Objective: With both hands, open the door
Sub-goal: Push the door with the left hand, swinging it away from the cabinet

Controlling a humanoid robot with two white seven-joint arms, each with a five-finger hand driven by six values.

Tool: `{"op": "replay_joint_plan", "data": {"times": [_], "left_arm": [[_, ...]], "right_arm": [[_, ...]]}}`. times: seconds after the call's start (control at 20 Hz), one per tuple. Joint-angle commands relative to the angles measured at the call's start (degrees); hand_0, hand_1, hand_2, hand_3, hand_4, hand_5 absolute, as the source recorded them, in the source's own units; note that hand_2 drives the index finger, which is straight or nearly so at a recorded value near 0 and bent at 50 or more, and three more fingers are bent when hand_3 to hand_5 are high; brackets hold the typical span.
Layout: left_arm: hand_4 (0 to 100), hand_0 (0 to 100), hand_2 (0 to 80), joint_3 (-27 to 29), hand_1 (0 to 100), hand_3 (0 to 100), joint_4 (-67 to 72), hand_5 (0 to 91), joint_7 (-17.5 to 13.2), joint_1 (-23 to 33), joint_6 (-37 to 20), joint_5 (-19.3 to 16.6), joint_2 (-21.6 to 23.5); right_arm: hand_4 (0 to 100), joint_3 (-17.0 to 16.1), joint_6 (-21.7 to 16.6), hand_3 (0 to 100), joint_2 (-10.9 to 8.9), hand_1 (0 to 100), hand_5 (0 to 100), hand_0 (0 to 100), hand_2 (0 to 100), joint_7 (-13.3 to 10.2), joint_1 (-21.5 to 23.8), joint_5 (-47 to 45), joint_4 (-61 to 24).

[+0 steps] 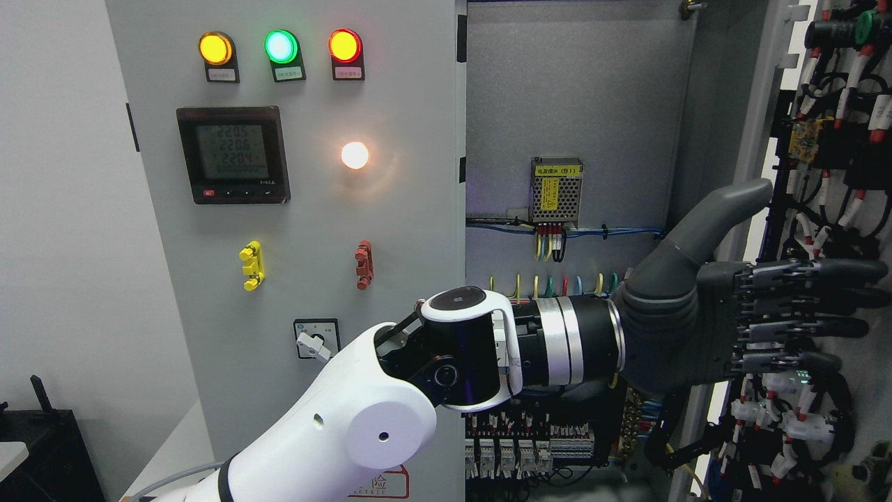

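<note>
- The left hand [752,314] reaches across from the lower left to the right door [822,209], which stands swung wide, its inner face with wiring turned toward the camera.
- The four fingers [815,314] lie straight and side by side, flat against the door's inner side, and the thumb [725,213] is raised clear; the hand is released and grips nothing. The flat palm suits pushing the panel outward rather than pulling it.
- A second dark shape sits low beside the door edge [679,446]; it may be the other hand on a handle, but the view is too poor to say.
- The left door [293,279] is closed and carries the controls (amber, green and red lamps along the top, all lit), a digital meter [232,155] and a rotary switch [315,340].
- The meter's rows read roughly 2205, 2206 and 2204.
- Inside the cabinet [578,104], a mesh-cased power supply [556,201] bears a yellow label ending in "(B1)"; the lamp tags are too small to read.
- Judged from the door's angle, the right side is largely open.
</note>
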Motion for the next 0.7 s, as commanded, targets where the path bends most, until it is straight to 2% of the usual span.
{"op": "replay_joint_plan", "data": {"times": [0.0,0.4,0.65], "left_arm": [[4,0,0.0,-0.7,0,0,0.1,0.0,0.9,-0.2,-0.5,0.2,-3.0],[4,0,0.0,-8.3,0,0,0.1,0.0,0.9,-0.2,-5.3,0.7,-3.1],[4,0,0.0,-10.4,0,0,-0.2,0.0,1.0,-0.2,-6.7,1.7,-3.2]], "right_arm": [[0,0.0,0.0,0,0.00,0,0,0,0,-0.1,0.0,0.0,0.0],[0,0.0,0.0,0,0.00,0,0,0,0,-0.2,0.0,0.0,0.0],[0,0.0,0.0,0,0.00,0,0,0,0,-0.1,0.0,0.0,0.0]]}}
